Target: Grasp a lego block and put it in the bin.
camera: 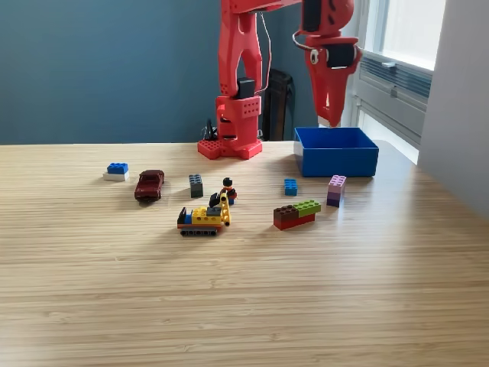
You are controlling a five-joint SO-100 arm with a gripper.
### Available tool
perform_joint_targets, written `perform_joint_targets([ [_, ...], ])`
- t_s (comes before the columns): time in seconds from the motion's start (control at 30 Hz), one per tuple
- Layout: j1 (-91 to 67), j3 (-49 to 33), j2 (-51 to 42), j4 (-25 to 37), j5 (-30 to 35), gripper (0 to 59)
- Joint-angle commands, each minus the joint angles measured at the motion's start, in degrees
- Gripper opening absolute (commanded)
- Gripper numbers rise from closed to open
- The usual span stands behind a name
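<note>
The blue bin point(336, 160) stands at the back right of the table in the exterior view. My red gripper point(331, 121) hangs point-down just above the bin's back wall, its fingers part open, holding a small whitish block at their tips. Lego blocks lie on the table in front: a small blue block point(290, 186), a purple block point(336, 190), a brown, green and red stack point(296, 214), a dark grey block point(196, 185) and a blue-on-white block point(116, 170). All lie well away from the gripper.
The arm's red base point(231, 145) is bolted at the table's back middle. A dark red toy car point(150, 184), a minifigure point(228, 190) and a yellow tracked vehicle point(204, 219) sit mid-table. A window and a white wall close off the right side.
</note>
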Motion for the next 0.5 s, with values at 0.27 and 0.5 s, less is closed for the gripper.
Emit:
perform_joint_targets([
  [0.27, -23.82, 4.31, 5.19, 0.62, -6.33, 0.0],
  [0.5, -27.77, 5.80, 5.19, 0.53, -9.93, 0.0],
])
